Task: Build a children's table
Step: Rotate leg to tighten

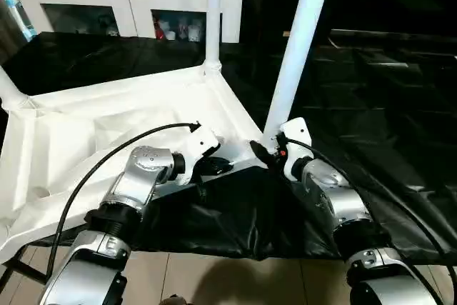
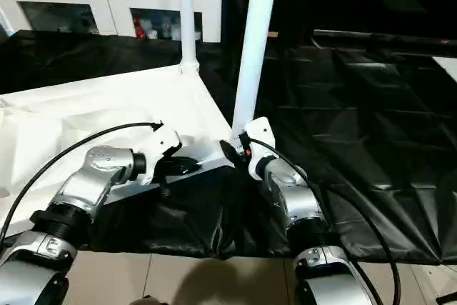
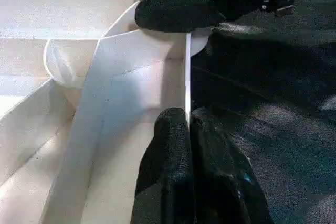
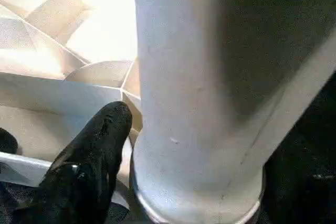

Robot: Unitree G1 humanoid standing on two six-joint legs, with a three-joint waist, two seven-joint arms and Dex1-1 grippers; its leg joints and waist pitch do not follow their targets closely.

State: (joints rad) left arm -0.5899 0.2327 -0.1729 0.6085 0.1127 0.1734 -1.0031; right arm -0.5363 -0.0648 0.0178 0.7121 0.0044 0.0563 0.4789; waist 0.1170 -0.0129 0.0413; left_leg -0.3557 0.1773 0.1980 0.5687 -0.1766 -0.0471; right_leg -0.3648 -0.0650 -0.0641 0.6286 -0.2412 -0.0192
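While the upturned children's table top (image 1: pixel 107 126) lies ribbed side up on a table draped in crinkled black sheet (image 1: pixel 385 98), three white tubular legs stand from its corner sockets: one at the near right corner (image 1: pixel 300 41), one at the far corner (image 1: pixel 213 12), one at the left edge (image 1: pixel 11 91). Behind stands a white cabinet with glass doors (image 1: pixel 128 1). Both silver forearms reach in, cables looping over them. The left gripper (image 3: pixel 191 124) has its fingers (image 3: pixel 173 156) clenched together, tips against the top's thin near rim. The right gripper (image 1: pixel 263 153) sits at the near leg's flared base, one finger (image 4: pixel 100 145) beside it; whether it clasps the leg cannot be told.
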